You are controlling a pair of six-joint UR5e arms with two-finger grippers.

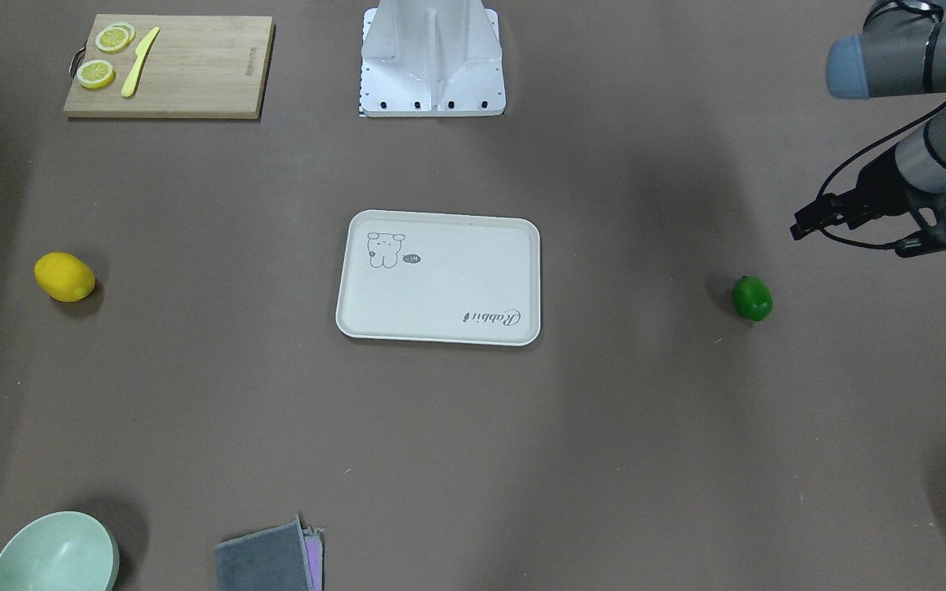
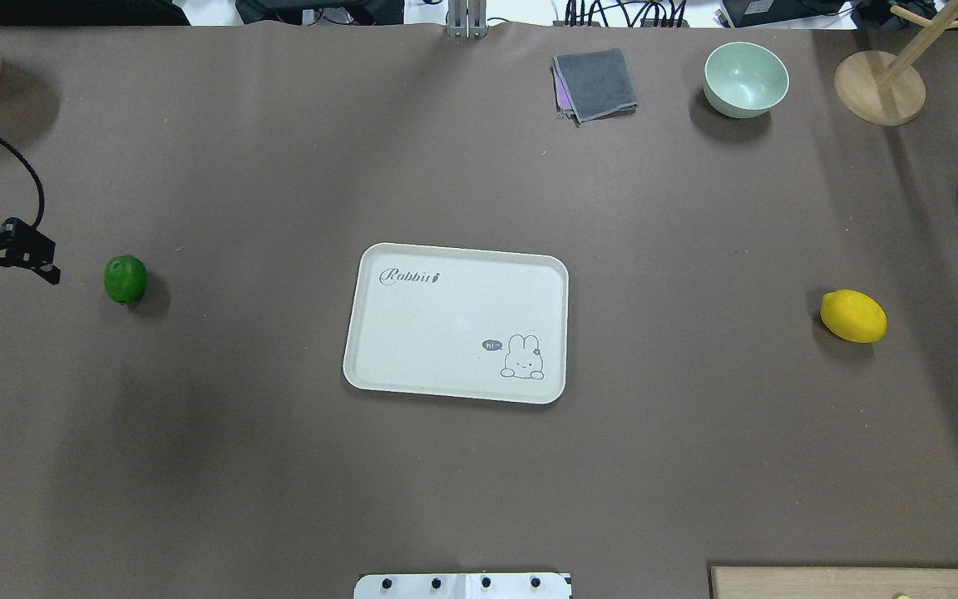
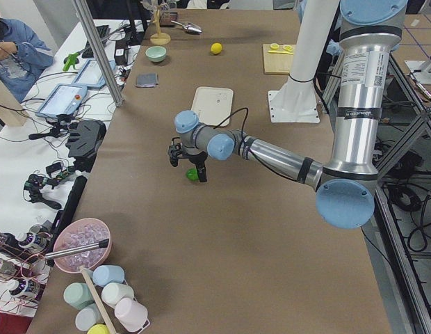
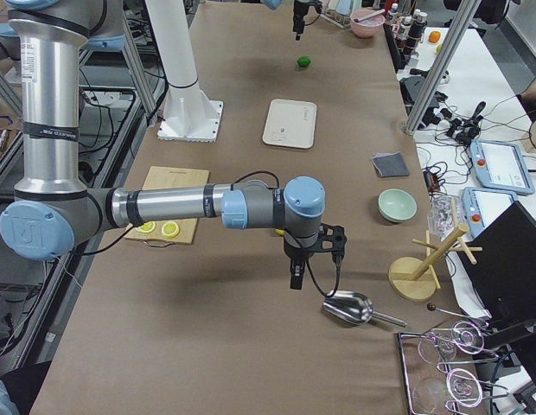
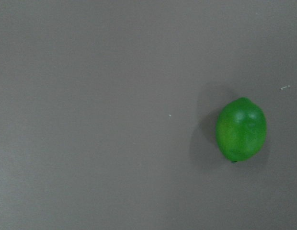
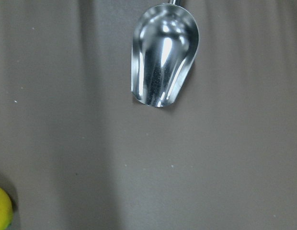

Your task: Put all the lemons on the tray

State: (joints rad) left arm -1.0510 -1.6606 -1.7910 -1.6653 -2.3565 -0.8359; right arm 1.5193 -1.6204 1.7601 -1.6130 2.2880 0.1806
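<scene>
The cream tray (image 1: 440,287) with its "Rabbit" script lies at the table's middle, with nothing on it, and also shows from overhead (image 2: 446,333). The green lemon (image 1: 752,298) lies on the table on my left side. My left gripper (image 1: 937,234) hovers just outward of it and looks open and empty. The left wrist view shows the green lemon (image 5: 241,129) at its right. The yellow lemon (image 2: 853,316) lies on my right side. My right gripper (image 4: 313,255) hangs above the table near it, and is open.
A wooden cutting board (image 1: 169,66) with lemon slices and a yellow knife sits by the robot base (image 1: 432,57). A green bowl (image 2: 745,79), a grey cloth (image 2: 595,83) and a wooden stand (image 2: 878,87) line the far edge. A metal scoop (image 6: 163,57) lies below the right wrist.
</scene>
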